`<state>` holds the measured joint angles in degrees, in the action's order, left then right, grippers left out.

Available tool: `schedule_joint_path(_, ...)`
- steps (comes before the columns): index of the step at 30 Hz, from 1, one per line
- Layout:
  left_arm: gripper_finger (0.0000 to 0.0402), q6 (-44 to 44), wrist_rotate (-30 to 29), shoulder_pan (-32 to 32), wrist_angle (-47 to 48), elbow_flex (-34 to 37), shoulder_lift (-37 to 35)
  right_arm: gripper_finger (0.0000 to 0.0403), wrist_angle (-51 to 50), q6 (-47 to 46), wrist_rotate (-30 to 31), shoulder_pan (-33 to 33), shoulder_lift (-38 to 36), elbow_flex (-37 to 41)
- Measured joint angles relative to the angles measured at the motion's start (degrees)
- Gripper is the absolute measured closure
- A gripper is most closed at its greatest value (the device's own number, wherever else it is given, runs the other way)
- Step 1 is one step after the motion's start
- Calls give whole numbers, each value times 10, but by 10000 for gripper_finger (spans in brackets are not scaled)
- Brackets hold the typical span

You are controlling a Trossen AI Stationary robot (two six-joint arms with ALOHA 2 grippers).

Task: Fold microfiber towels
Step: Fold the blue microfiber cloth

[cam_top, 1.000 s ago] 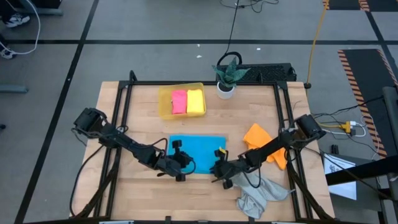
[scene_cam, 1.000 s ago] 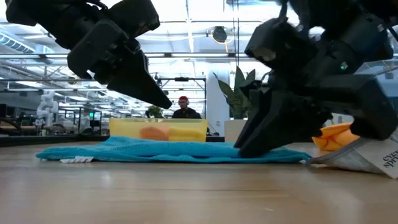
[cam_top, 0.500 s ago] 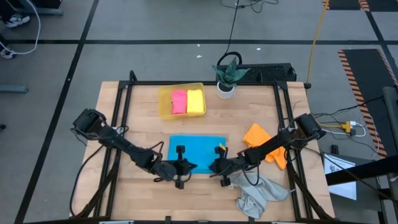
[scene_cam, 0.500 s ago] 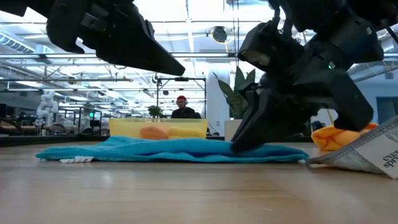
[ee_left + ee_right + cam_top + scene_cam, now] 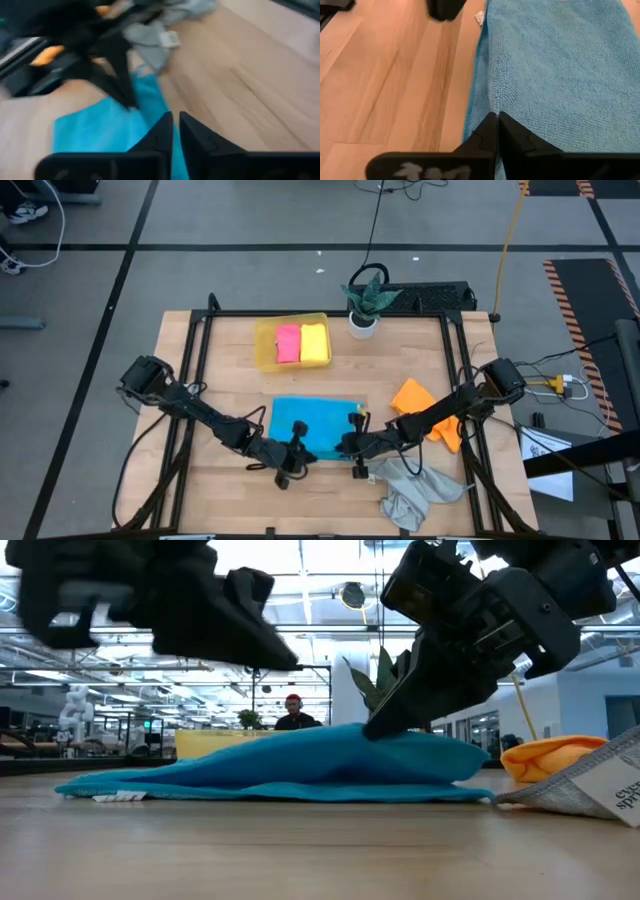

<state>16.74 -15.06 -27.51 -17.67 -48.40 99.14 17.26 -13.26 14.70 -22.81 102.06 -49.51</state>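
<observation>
My right gripper (image 5: 497, 120) pinches the near edge of the bright blue microfiber towel (image 5: 315, 423) at mid-table, lifting it. My left gripper (image 5: 175, 125) hovers at that edge, its fingers almost together, nothing visibly held. The light grey towel's (image 5: 415, 490) white label (image 5: 610, 790) shows print (too cropped to read).

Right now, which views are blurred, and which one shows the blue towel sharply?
Left wrist view: strong motion blur over the blue towel and wood. Low view: left gripper smeared, bright ceiling lights behind. Right wrist view: sharp, weave clearly visible.
</observation>
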Motion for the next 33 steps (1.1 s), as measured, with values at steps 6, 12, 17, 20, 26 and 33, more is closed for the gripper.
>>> schedule_joint_path(6,267,66,-9,1,-16,0,35,399,1,0,0,0,0,1)
schedule_joint_path(12,192,123,-155,-8,-83,0,92,399,0,5,0,5,0,1)
schedule_joint_path(17,185,118,-224,-24,-91,0,123,399,0,4,1,6,0,1)
schedule_joint_path(20,196,66,-277,-41,-74,0,125,399,0,4,1,6,0,1)
schedule_joint_path(26,238,-7,-351,-84,-6,-2,122,399,0,4,1,6,0,1)
schedule_joint_path(33,274,-73,-371,-112,41,-2,121,399,0,4,1,6,0,1)
